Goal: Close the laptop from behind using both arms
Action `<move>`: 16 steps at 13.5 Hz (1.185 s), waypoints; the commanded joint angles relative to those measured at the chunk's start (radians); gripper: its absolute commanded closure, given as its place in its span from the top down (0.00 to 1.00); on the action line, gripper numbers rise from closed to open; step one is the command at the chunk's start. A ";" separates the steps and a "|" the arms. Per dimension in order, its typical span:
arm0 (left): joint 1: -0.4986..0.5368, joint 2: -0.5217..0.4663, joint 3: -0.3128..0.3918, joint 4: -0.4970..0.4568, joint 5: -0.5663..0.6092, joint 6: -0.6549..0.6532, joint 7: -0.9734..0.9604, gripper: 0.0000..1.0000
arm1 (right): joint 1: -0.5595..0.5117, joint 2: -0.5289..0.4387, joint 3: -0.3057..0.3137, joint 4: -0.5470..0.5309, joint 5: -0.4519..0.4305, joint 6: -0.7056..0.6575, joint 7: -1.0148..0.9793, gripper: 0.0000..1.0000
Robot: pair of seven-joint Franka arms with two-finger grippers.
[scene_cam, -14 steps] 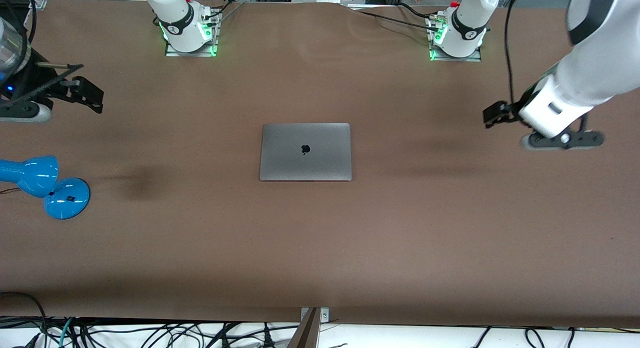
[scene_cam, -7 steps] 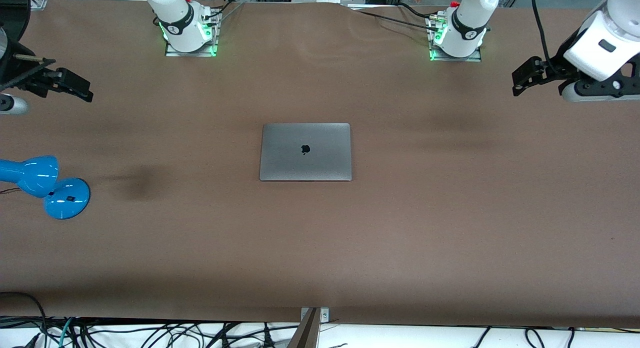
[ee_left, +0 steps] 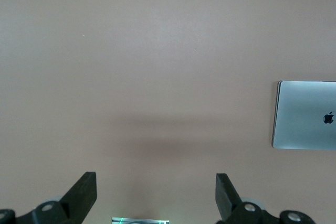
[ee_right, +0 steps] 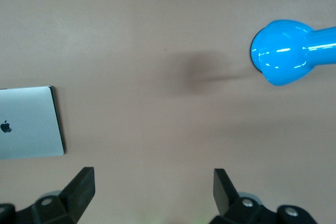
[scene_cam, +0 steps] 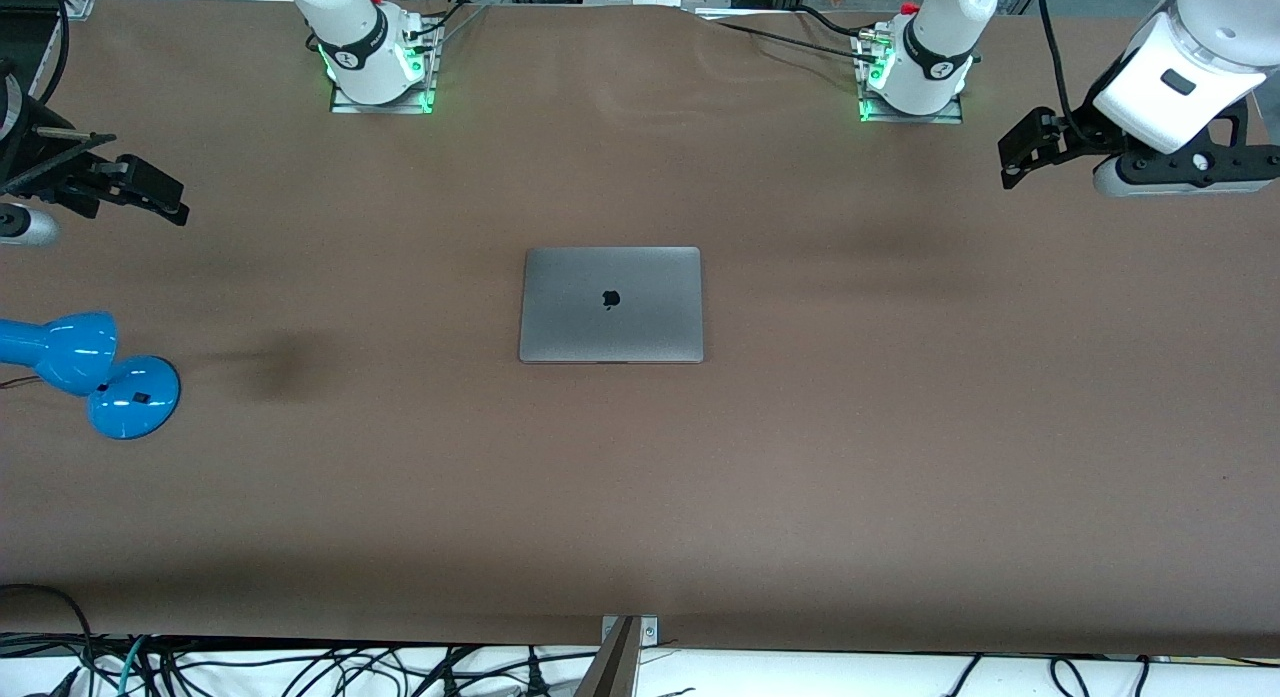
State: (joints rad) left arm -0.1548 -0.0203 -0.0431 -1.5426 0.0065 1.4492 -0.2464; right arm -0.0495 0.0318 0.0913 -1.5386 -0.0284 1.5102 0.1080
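Two sets of jaws are mine, both spread wide and holding nothing: my left gripper (scene_cam: 1012,162) hangs over bare bench (scene_cam: 900,457) toward the left arm's end, my right gripper (scene_cam: 165,192) over the right arm's end. Between them the laptop (scene_cam: 611,304) lies shut and flat mid-bench, open brown surface on all four edges, with the blue lamp (scene_cam: 90,372) at about 9 o'clock from it. Each wrist view cuts off part of the laptop, and the lamp's stem runs out of the front view.
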 commanded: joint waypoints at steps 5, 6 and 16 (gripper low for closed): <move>-0.011 0.052 -0.004 0.018 0.024 0.007 -0.010 1.00 | -0.015 -0.036 -0.007 -0.015 0.073 -0.065 -0.013 1.00; -0.021 0.062 -0.004 0.021 0.023 0.008 -0.019 1.00 | -0.015 -0.038 -0.007 -0.015 0.070 -0.068 -0.011 1.00; -0.025 0.071 -0.003 0.053 -0.005 0.007 -0.024 1.00 | -0.015 -0.036 -0.007 -0.015 0.053 -0.076 -0.004 1.00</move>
State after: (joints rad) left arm -0.1817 0.0503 -0.0467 -1.5099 0.0065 1.4661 -0.2649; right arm -0.0542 0.0172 0.0814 -1.5385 0.0238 1.4392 0.1080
